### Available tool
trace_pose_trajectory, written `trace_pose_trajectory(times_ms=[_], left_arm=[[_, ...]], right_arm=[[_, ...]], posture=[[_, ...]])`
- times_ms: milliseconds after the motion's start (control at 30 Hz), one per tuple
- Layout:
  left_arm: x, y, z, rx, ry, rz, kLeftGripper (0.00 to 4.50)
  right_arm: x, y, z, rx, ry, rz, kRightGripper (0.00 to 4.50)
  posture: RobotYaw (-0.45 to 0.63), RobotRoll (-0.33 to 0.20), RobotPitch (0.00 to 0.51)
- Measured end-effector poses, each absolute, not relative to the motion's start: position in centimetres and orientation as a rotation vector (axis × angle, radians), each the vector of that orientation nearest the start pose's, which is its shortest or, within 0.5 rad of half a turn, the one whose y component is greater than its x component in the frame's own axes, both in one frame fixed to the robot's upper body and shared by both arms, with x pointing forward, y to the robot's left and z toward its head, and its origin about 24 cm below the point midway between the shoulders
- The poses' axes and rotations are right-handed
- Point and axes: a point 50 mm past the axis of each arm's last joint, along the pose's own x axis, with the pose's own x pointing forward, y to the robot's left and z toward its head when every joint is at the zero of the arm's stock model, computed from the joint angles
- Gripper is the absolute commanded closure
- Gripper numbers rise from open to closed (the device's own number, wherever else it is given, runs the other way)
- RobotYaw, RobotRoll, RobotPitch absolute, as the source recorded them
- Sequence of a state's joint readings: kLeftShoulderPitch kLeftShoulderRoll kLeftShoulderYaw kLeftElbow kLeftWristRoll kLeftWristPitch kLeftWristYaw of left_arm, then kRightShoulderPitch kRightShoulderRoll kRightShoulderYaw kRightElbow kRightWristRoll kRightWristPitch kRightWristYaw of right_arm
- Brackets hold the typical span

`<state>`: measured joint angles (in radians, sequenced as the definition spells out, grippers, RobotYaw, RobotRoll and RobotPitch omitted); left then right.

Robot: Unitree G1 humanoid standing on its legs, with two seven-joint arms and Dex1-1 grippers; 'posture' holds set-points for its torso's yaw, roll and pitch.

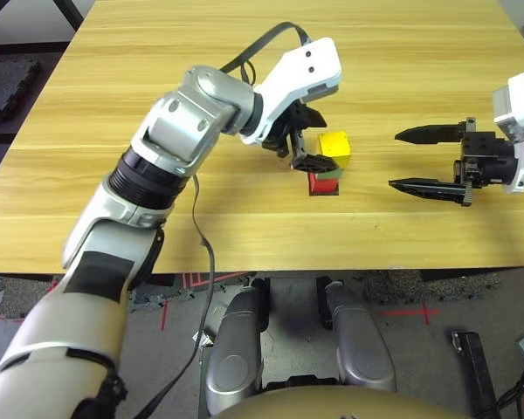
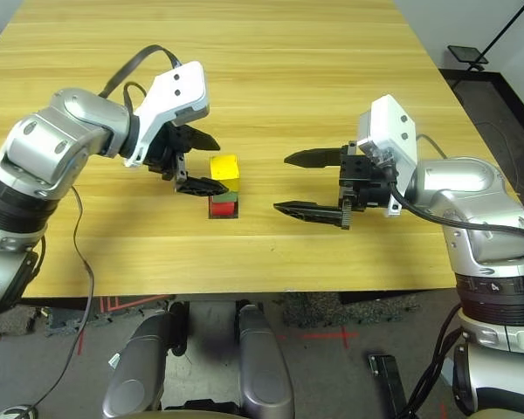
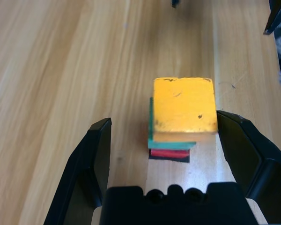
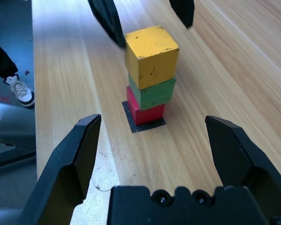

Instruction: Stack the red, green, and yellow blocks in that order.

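The three blocks stand in one upright stack on a flat black patch [image 4: 145, 126] near the table's middle. The red block [image 4: 145, 112] is at the bottom, the green block [image 4: 153, 93] sits on it, and the yellow block [image 4: 151, 56] is on top, turned slightly. My left gripper [image 1: 314, 140] hovers open at the stack's left side; the yellow block [image 3: 183, 105] lies between its fingers, close to one and well clear of the other. My right gripper [image 2: 283, 183] is open, to the right of the stack and apart from it, pointing at it.
The wooden table [image 1: 157, 70] has bare surface all around the stack. Its front edge runs close below both arms. A person's shoe [image 4: 21, 91] shows on the floor beyond the table's side.
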<state>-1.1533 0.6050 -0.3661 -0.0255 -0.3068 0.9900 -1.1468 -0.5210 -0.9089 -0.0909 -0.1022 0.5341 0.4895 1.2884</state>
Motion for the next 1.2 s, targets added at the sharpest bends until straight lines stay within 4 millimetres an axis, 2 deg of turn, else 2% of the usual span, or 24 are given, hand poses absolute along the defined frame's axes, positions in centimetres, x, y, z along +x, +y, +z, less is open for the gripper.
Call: trace_pose_trajectory(times_ms=[100, 267, 367, 467, 533, 700, 800, 867, 1033, 1200], left_arm=[[30.6, 10.1, 29.1, 0.547, 0.295, -1.268, 0.05], [30.2, 11.9, 29.8, 0.499, 0.355, -1.248, 0.05], [31.0, 12.9, 30.8, 0.470, 0.322, -1.172, 0.05], [32.6, 14.4, 31.2, 0.449, 0.254, -1.007, 0.05], [33.6, 15.5, 30.9, 0.422, 0.214, -0.889, 0.05], [36.6, 19.2, 29.1, 0.321, 0.085, -0.488, 0.05], [37.1, 21.8, 28.3, 0.297, -0.011, -0.265, 0.05], [37.2, 22.9, 27.1, 0.308, -0.065, -0.132, 0.05], [36.9, 23.4, 24.1, 0.311, -0.134, 0.060, 0.05], [35.8, 23.8, 23.2, 0.341, -0.241, 0.188, 0.05]], right_arm=[[27.4, -22.7, 23.2, -0.417, 0.074, 1.227, 0.00], [28.0, -23.2, 23.6, -0.413, 0.065, 1.220, 0.00], [28.9, -24.1, 24.0, -0.419, 0.051, 1.170, 0.00], [29.9, -25.1, 24.1, -0.408, 0.021, 1.080, 0.00], [30.8, -25.7, 23.9, -0.401, -0.005, 0.999, 0.00], [34.1, -27.4, 23.9, -0.360, -0.134, 0.630, 0.00], [35.2, -28.8, 24.4, -0.330, -0.206, 0.408, 0.00], [35.7, -29.7, 24.9, -0.300, -0.262, 0.263, 0.00], [35.9, -30.8, 25.5, -0.253, -0.359, 0.051, 0.00], [35.6, -31.7, 24.8, -0.216, -0.383, -0.076, 0.00]], posture=[[0.26, 0.074, 0.268], [0.28, 0.073, 0.264], [0.29, 0.075, 0.263], [0.29, 0.077, 0.268], [0.29, 0.078, 0.271], [0.29, 0.073, 0.275], [0.28, 0.064, 0.277], [0.28, 0.063, 0.279], [0.27, 0.069, 0.280], [0.27, 0.074, 0.279]])
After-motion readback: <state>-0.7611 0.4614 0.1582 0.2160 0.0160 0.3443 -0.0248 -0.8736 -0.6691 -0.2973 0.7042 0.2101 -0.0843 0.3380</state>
